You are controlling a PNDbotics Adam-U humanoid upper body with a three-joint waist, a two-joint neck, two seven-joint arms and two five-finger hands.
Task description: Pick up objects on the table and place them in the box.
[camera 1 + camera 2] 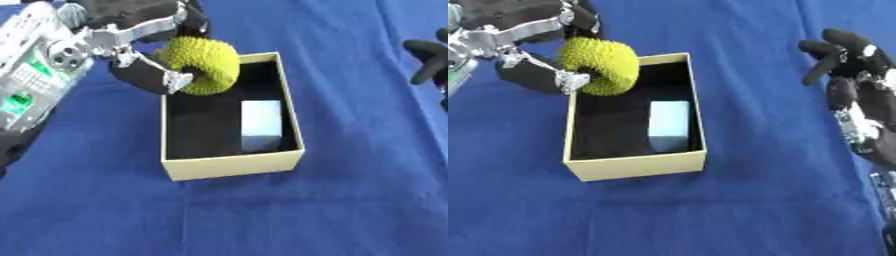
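The box, a shallow cream carton with a dark inside, sits mid-table on the blue cloth, long side running from 12 to 6 o'clock. Over its 11 o'clock corner the left robot hand pinches a yellow-green textured ring between thumb and curled fingers; the ring hangs partly over the rim, partly over the opening. To finish this step well, the hand should, I judge, carry the ring a little further toward 5 o'clock so all of it is above the dark floor, lower it below the wall, and only then uncurl the fingers. A pale blue block already lies inside, toward the 4 o'clock side; the free floor is on the 9 o'clock side, so that is the better landing spot. The far wall and the hand's own thumb are the likely snags. The right robot hand waits at 3 o'clock, well apart, fingers relaxed and holding nothing.
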